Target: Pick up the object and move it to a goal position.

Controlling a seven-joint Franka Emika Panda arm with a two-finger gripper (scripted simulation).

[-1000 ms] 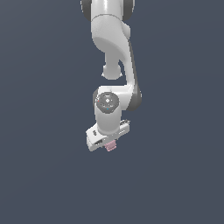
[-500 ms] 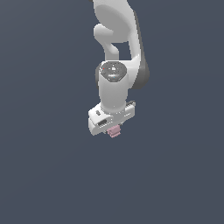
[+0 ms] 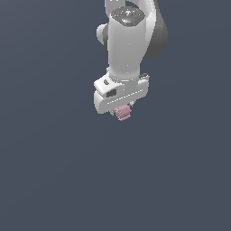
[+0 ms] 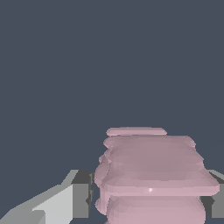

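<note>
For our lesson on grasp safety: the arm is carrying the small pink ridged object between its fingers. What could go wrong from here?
1. The pink object is tiny beside the gripper and sticks out below it, so a jolt might shake it loose.
2. Its ridged sides may give the fingers uneven contact, so it could twist or slip.
3. No goal marker is visible, so placement cannot be checked.

A flat, dark slate-blue backdrop (image 3: 49, 171) fills the whole scene in both views. It is evenly lit, with no seam, edge or shadow showing anywhere across it.
</note>
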